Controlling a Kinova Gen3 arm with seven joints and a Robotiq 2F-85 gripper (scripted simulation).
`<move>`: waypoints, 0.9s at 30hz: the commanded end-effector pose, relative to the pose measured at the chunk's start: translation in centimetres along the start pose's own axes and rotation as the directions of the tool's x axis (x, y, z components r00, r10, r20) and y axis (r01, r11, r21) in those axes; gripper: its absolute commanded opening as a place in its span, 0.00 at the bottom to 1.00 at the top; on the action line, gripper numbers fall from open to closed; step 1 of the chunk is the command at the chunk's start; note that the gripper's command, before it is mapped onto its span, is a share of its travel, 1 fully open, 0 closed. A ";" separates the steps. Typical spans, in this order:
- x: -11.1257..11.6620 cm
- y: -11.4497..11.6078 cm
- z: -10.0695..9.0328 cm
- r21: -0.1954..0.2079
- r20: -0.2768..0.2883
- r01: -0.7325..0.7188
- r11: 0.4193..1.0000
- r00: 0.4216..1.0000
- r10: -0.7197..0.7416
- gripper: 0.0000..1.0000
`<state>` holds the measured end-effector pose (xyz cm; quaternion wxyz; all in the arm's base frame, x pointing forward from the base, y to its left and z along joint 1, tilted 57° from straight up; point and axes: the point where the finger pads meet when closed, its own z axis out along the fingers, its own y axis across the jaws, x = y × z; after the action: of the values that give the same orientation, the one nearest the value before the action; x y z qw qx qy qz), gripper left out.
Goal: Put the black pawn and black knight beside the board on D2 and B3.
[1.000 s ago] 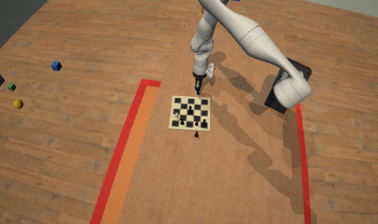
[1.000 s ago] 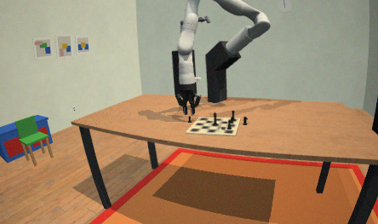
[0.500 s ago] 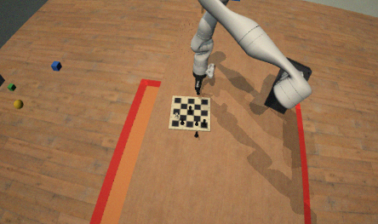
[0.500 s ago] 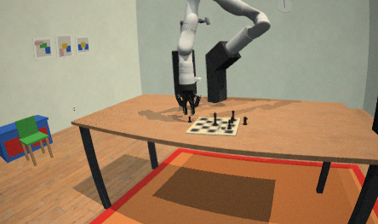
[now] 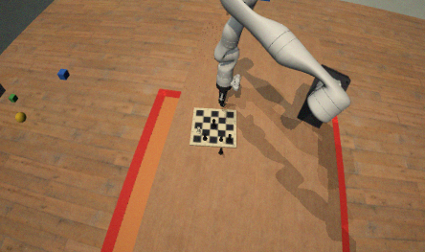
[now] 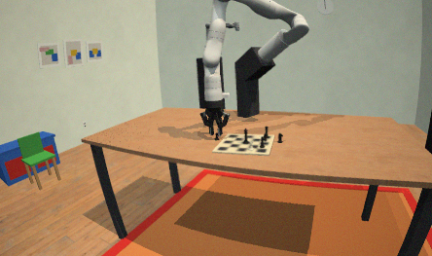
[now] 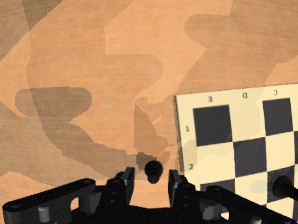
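Observation:
The black pawn [image 6: 217, 137] [image 7: 153, 169] stands on the table just beside the board's E edge. My gripper [image 5: 222, 104] [image 6: 215, 132] [image 7: 151, 178] points down over the pawn, partly open, with bare gaps between each finger and the pawn's head. How far the fingertips reach down beside the head is hard to tell. The black knight [image 5: 220, 151] [image 6: 280, 138] stands on the table off the opposite side of the board. The board [image 5: 207, 113] [image 6: 219, 151] [image 7: 246, 120] lies flat. D2 and B3 are too small or partly hidden to judge fully.
On the board a tall black piece [image 5: 213, 124] [image 6: 245, 136] [image 7: 284, 186] stands near the middle. Black pieces [image 5: 205, 138] [image 5: 221, 139] [image 5: 230, 139] stand along the far-side squares, and a white piece [image 5: 198, 128] stands near one edge.

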<state>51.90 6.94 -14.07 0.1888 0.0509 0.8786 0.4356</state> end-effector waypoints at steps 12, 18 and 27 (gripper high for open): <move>0.2 0.1 1.3 -0.004 -0.005 -0.001 1.000 1.000 0.001 0.34; 0.2 0.1 1.3 -0.004 -0.005 -0.001 1.000 1.000 0.001 0.34; 0.2 0.1 1.3 -0.004 -0.005 -0.001 1.000 1.000 0.001 0.34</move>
<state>52.10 8.14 -14.77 0.1860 0.0496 0.8781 0.4380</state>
